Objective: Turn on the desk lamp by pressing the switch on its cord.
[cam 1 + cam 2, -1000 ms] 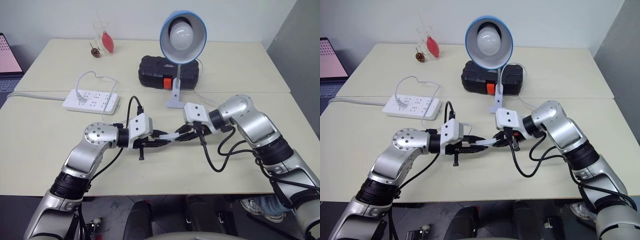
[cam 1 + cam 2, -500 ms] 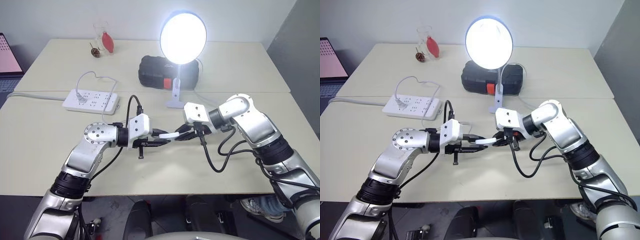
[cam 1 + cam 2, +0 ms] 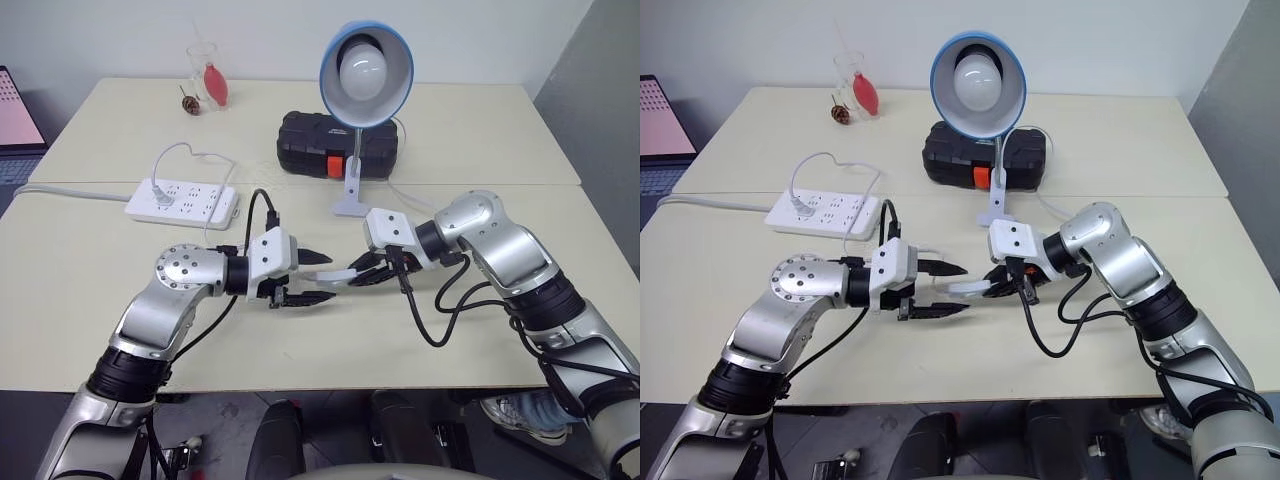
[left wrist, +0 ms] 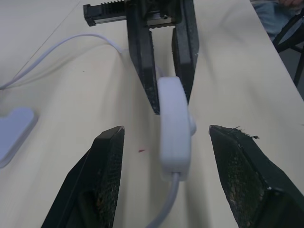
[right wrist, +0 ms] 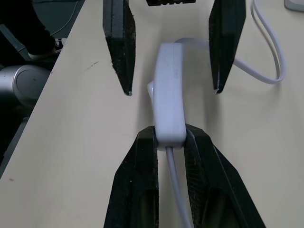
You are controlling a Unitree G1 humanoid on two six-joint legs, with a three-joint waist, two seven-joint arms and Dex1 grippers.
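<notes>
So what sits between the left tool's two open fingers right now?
The switch, with a gap on each side; the right tool clamps its far end. Below it is bare table. The left wrist view shows this best.

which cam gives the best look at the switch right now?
Left wrist view: the switch shows full length between the open left jaws, one end clamped in the right jaws. Right wrist view shows it nearly as well. In the head views it's a small white sliver between the grippers.

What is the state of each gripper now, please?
Left gripper: open, its fingers on either side of the switch without touching it.
Right gripper: shut on the switch, holding it by one end.
</notes>
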